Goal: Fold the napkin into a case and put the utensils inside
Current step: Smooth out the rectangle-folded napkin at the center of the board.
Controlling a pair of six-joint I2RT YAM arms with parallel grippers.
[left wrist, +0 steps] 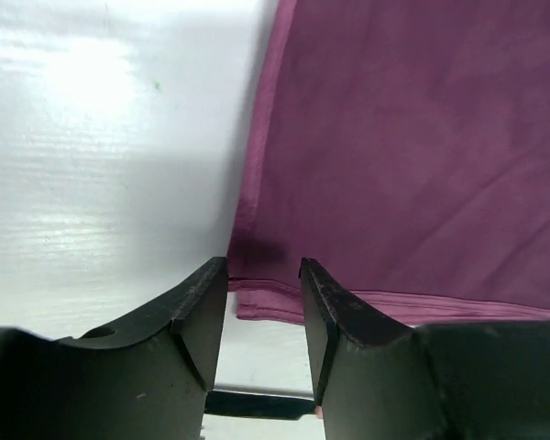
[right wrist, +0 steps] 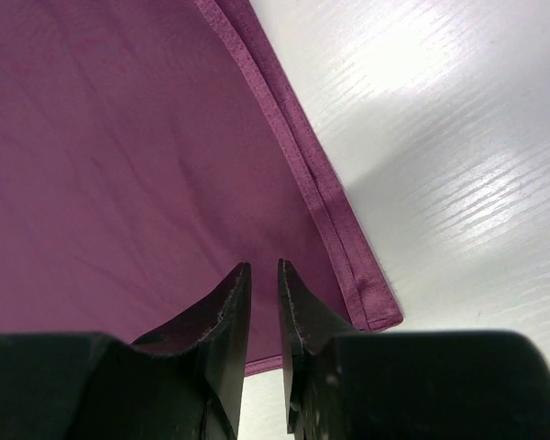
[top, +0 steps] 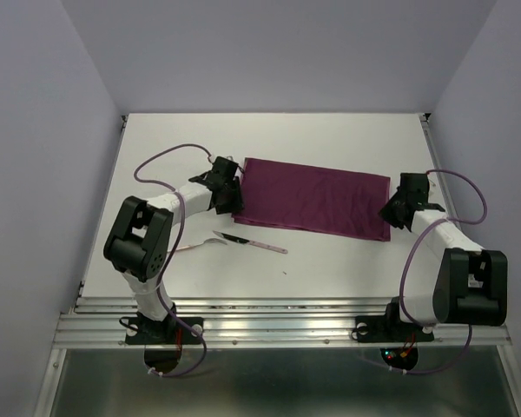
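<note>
The burgundy napkin (top: pixel 317 198) lies flat on the white table as a long folded rectangle; no narrow case shape shows. My left gripper (top: pixel 234 201) is open at the napkin's near-left corner (left wrist: pixel 266 298), with nothing between the jaws (left wrist: pixel 264 266). My right gripper (top: pixel 389 213) hovers over the near-right corner (right wrist: pixel 371 307), its jaws (right wrist: pixel 264 266) only narrowly apart and empty. The two utensils lie in front of the napkin: a knife (top: pixel 256 244) with a dark blade and a second pale-handled utensil (top: pixel 200 244). The dark blade shows between my left fingers (left wrist: pixel 257 403).
The white table (top: pixel 330 269) is bounded by lilac walls at the back and both sides. A metal rail (top: pixel 269 317) runs along the near edge by the arm bases. Purple cables loop beside each arm.
</note>
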